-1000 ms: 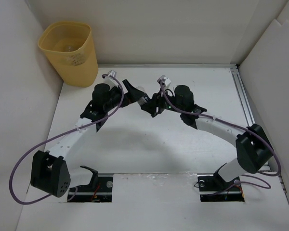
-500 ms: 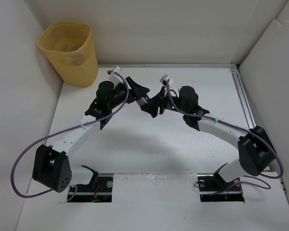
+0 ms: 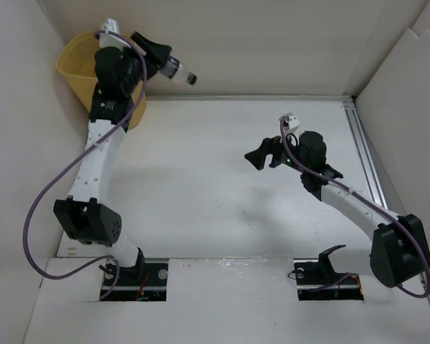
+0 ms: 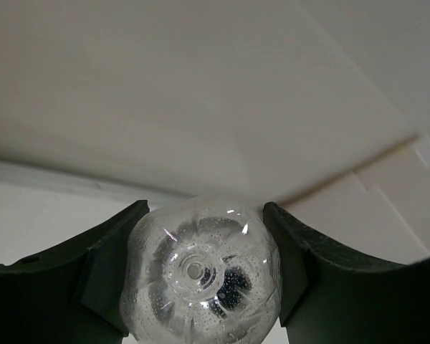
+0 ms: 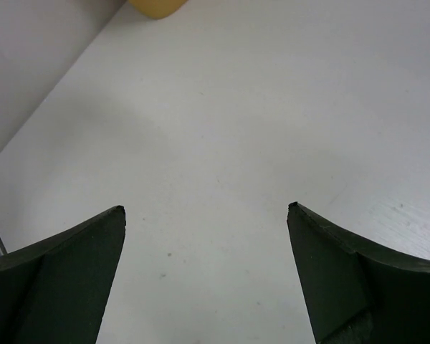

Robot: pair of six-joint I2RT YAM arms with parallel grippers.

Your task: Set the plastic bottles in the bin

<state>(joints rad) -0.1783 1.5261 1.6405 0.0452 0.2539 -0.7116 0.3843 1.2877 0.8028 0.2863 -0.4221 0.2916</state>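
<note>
Looks like a robotics lab test cell. Boxed in on three sides by plain white panels, floored with a white tabletop. Fitted with a pair of robot arms bolted at the near edge, trailing purple cables, plus a metal rail along the right.

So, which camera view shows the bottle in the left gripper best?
The left wrist view: the bottle sits close, base-on, clamped between the fingers. The top external view shows it small, near the bin. The right wrist view shows none of it.
</note>
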